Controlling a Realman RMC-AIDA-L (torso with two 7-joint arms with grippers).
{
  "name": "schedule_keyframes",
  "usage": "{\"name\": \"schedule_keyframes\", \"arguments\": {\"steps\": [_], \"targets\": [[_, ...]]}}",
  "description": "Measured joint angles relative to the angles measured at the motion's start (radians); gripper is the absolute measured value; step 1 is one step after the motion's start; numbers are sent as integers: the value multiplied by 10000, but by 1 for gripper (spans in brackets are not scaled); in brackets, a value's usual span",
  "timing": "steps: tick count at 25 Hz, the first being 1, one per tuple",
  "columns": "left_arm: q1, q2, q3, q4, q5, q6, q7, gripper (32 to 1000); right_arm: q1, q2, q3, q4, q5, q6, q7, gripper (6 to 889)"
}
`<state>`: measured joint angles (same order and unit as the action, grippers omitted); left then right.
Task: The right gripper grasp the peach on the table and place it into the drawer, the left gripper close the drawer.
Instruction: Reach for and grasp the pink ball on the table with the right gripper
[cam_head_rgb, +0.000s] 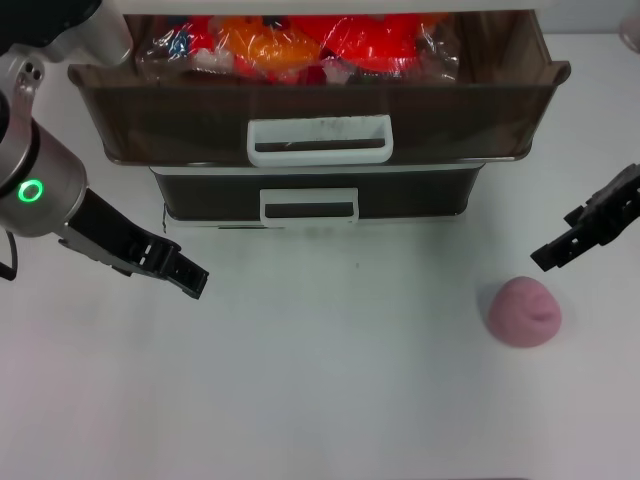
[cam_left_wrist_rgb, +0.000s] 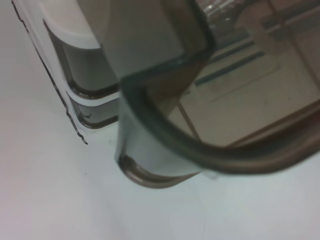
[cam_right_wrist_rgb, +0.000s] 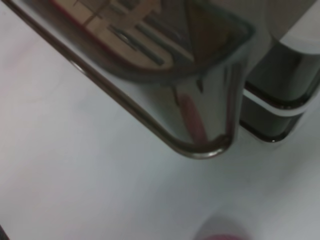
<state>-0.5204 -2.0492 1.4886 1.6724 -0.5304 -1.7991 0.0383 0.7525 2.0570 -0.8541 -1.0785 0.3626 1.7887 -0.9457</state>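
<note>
Head view: upper drawer (cam_head_rgb: 320, 100) pulled out from the cabinet at the far side of the white surface (cam_head_rgb: 320, 400), red and orange packets (cam_head_rgb: 300, 45) inside it, white loop handle (cam_head_rgb: 320, 140) facing the robot. Lower drawer (cam_head_rgb: 310, 195) under it is pushed in.

Peach (cam_head_rgb: 524, 311) sits on the surface, to the right, nearer the robot than the drawers and well apart from them. Nothing is touching it.

Right gripper (cam_head_rgb: 562, 249) enters from the right edge, arm angled in and down toward the surface, tip just beside the peach on its far right side, above it and not in contact. Fingers (cam_head_rgb: 550, 254) look close together and hold nothing, but I cannot tell from this angle how far they are parted.

Left gripper (cam_head_rgb: 188, 276) comes off the silver arm with the green ring light (cam_head_rgb: 31, 190) at the left edge, black wrist slanting down and inward. Its tip hangs over bare surface, near the left corner of the lower drawer and apart from it. Its fingers (cam_head_rgb: 192, 279) grip nothing; whether they are spread or closed I cannot tell.

Left wrist view: close on a corner of the open drawer (cam_left_wrist_rgb: 165, 120). Right wrist view: the drawer's other corner (cam_right_wrist_rgb: 205, 125), with a blurred pink bit of the peach (cam_right_wrist_rgb: 220, 236) at the frame edge.
</note>
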Motion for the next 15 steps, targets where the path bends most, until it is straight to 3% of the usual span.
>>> {"name": "schedule_keyframes", "arguments": {"steps": [15], "targets": [[-10,15,-8,12,-3,-2,1,876,-59,0,-4,-154,-3,15,-35,812]]}}
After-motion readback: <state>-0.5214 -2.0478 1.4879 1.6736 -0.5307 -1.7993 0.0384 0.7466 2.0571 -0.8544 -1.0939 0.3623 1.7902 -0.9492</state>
